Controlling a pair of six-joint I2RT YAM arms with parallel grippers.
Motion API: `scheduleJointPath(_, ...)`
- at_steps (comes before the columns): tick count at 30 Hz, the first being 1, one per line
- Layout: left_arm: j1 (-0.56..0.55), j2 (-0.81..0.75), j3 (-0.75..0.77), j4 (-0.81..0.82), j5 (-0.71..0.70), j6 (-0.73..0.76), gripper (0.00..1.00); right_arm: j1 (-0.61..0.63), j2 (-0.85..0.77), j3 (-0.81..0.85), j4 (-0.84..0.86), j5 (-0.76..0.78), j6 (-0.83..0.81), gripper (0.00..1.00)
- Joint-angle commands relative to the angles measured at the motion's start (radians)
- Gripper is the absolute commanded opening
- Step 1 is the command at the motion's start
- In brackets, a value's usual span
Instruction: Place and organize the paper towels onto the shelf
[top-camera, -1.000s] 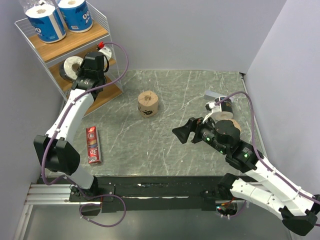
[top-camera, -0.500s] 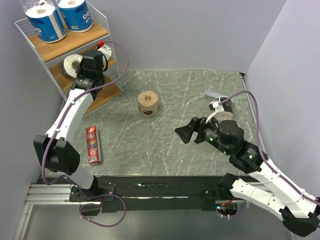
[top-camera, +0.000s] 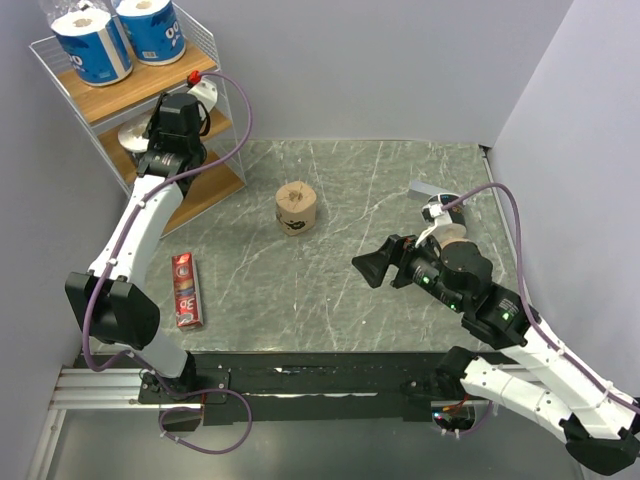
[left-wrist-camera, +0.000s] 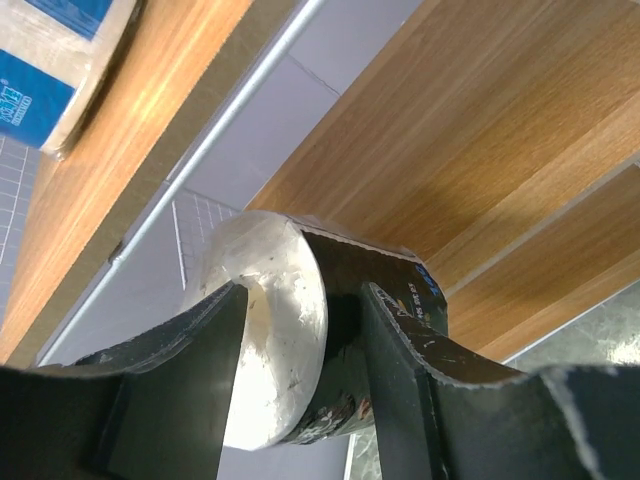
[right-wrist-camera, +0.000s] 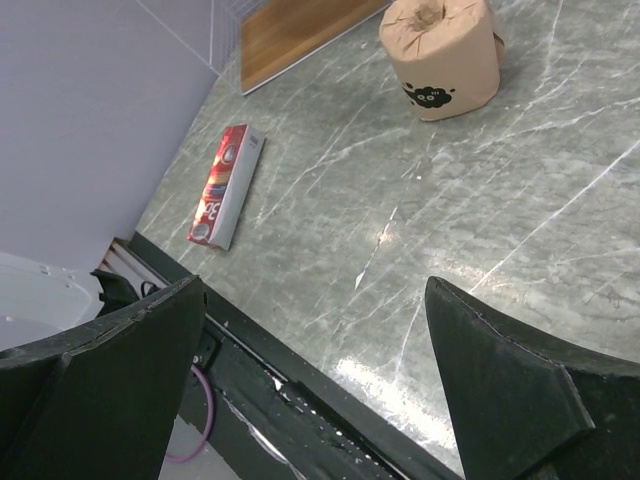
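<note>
Your left tool (left-wrist-camera: 302, 300) is reaching into the middle tier of the shelf (top-camera: 150, 85). Its two fingers (left-wrist-camera: 170, 380) stand on either side of a black roll (left-wrist-camera: 275, 330). In your left wrist view one finger crosses the roll's white end face and the other sits right against the black wrapper. You cannot tell from the pictures whether the fingers are pinching the roll or only flanking it. From above you see just a sliver of this roll past the wrist, at the left of the middle board.

On the top tier you have two blue rolls (top-camera: 92, 45) standing upright side by side.

Your right tool (right-wrist-camera: 312, 290) hangs over the surface (top-camera: 350, 180) on the right half, spread wide with nothing between its fingers. It points towards the middle of the surface.

A tan roll (top-camera: 296, 207) stands upright on the surface near the middle, well apart from both tools. A second tan roll (top-camera: 458, 236) is mostly hidden behind your right arm, so you see only its top.

A red box (top-camera: 186, 290) lies flat near the front left, beside your left arm. A grey block (top-camera: 425, 188) lies near the right rear of the surface.
</note>
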Motion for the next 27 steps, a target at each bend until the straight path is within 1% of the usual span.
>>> scheduleJointPath(1,0.006,-0.005,0.019,0.066,0.0,0.025,0.55,0.0,-0.025,0.025,0.02,0.008,0.009,0.97)
scheduleJointPath(5,0.006,-0.01,0.005,0.088,-0.001,0.043,0.54,0.002,-0.034,0.022,0.014,0.011,0.009,0.97)
scheduleJointPath(8,0.02,-0.014,-0.024,0.123,-0.018,0.072,0.52,0.002,-0.045,0.009,0.023,0.014,0.012,0.97)
scheduleJointPath(10,0.039,-0.021,-0.041,0.146,-0.012,0.089,0.48,0.0,-0.047,-0.004,0.026,0.012,0.014,0.97)
scheduleJointPath(11,0.043,-0.021,-0.041,0.143,0.02,0.092,0.46,0.0,-0.042,-0.003,0.021,0.009,0.014,0.97)
scheduleJointPath(12,0.048,-0.015,-0.034,0.145,0.032,0.097,0.41,0.0,-0.037,-0.001,0.005,0.006,0.015,0.97)
scheduleJointPath(15,0.059,0.022,0.012,0.132,0.036,0.095,0.31,0.0,-0.04,-0.004,-0.002,0.008,0.012,0.98)
scheduleJointPath(19,0.06,0.048,0.041,0.132,0.049,0.11,0.31,0.0,-0.06,-0.021,0.004,0.014,0.006,0.98)
scheduleJointPath(22,0.06,0.052,0.049,0.135,0.101,0.094,0.31,0.002,-0.063,-0.012,0.0,0.026,-0.001,0.98)
scheduleJointPath(26,0.057,0.065,0.057,0.154,0.134,0.094,0.34,-0.001,-0.056,-0.001,0.003,0.029,-0.011,0.98)
scheduleJointPath(27,0.056,0.073,0.058,0.154,0.134,0.094,0.36,0.0,-0.053,0.003,0.006,0.025,-0.012,0.98)
